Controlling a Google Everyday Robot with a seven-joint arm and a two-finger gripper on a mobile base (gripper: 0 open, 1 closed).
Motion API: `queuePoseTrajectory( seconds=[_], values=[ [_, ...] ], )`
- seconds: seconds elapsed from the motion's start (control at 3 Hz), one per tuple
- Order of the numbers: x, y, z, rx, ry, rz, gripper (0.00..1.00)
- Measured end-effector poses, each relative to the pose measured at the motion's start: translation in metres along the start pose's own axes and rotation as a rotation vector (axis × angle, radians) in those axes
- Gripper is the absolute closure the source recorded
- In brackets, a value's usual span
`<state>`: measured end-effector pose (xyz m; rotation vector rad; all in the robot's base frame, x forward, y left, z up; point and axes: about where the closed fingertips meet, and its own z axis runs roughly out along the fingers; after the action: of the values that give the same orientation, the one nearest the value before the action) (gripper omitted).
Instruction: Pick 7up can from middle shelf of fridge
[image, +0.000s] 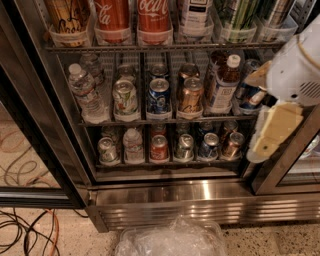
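Crowding risks a knock: can (125, 97) stands between bottle (85, 92) and blue can (159, 95), left on the table (150, 121); my pincer (272, 135), fully open, hangs off its right edge.

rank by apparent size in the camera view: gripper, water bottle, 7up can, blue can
1. gripper, right edge, likely nearer the camera, so unsure
2. water bottle
3. 7up can and blue can, about alike

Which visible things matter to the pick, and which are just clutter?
Job: whitish-green aluminium 7up can; dark wire middle shelf; black-framed fridge; cream gripper, at the fridge's right edge.
Bystanders: blue can; copper-gold can; clear water bottle; red Coca-Cola cans above; crumpled plastic bag on the floor.
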<state>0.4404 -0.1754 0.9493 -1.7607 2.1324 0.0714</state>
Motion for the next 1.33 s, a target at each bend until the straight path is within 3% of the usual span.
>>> queuePoseTrajectory(
  seconds=[0.33, 1.0, 1.33],
  values=[
    [-0.029, 0.009, 0.03, -0.048, -0.115, -0.009, 0.0],
    [-0.037, 0.011, 0.035, -0.043, -0.132, 0.005, 0.0],
    [-0.067, 0.026, 0.052, -0.04, -0.21, 0.021, 0.0]
  ],
)
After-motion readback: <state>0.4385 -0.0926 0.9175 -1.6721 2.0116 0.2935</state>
